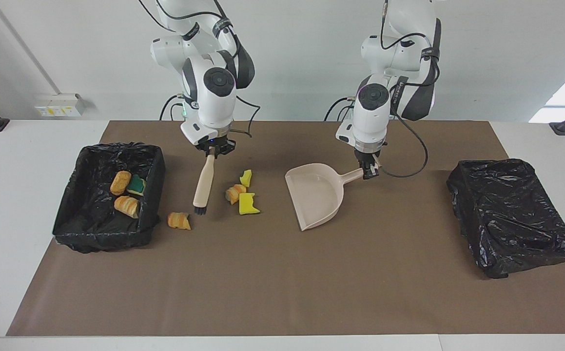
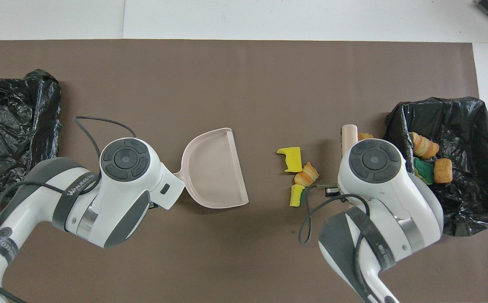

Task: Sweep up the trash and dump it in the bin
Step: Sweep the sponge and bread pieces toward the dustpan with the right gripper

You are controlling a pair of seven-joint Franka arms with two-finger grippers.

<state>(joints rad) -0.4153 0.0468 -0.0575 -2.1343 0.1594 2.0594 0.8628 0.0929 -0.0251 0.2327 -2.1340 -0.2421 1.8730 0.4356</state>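
My right gripper (image 1: 212,150) is shut on the top of a wooden-handled brush (image 1: 203,183). The brush slants forward, its dark bristles clear of the mat. One bread piece (image 1: 179,220) lies beside the bristles, toward the trash bin (image 1: 151,195). Two yellow sponge chunks (image 1: 248,204) (image 1: 246,178) and another bread piece (image 1: 235,193) lie clustered between the brush and the dustpan (image 1: 316,195). My left gripper (image 1: 371,171) is shut on the pink dustpan's handle, with the pan's mouth facing the cluster. In the overhead view the wrists hide both grippers, and the cluster (image 2: 307,174) and dustpan (image 2: 214,168) show.
The black-lined bin (image 2: 399,126) at the right arm's end holds two bread pieces and a green sponge. A second black-lined bin (image 1: 511,214) sits at the left arm's end. A brown mat (image 1: 282,282) covers the table.
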